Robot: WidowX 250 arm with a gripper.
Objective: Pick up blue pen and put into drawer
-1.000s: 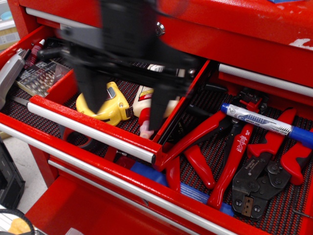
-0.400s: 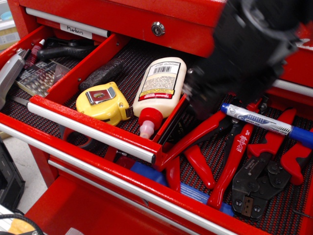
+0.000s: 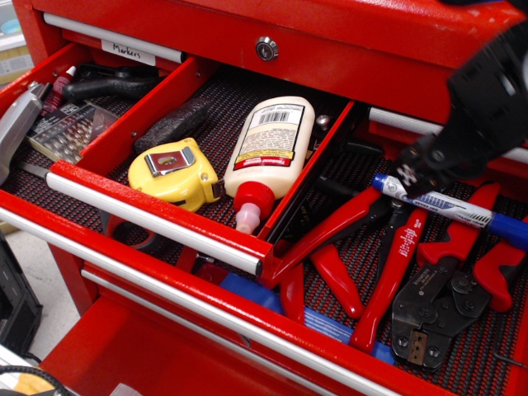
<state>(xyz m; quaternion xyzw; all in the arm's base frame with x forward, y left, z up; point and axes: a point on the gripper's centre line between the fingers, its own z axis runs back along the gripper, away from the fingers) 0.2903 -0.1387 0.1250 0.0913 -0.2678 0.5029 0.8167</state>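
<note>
A white barrel with blue printing, a dark blue cap and a blue tail are shown by the blue pen (image 3: 450, 206), just below the black, blurred pincer (image 3: 429, 165). Red handles and dark grey jaws are seen on the pliers (image 3: 388, 264) beneath it, laid on a black liner with a fine red dotted weave (image 3: 487, 346) inside the red drawer (image 3: 206, 309). Well to the pincer's left, a yellow tape measure (image 3: 173, 172) with a silver clip and a cream glue bottle (image 3: 268, 144) with a red neck and barcode label are found.
</note>
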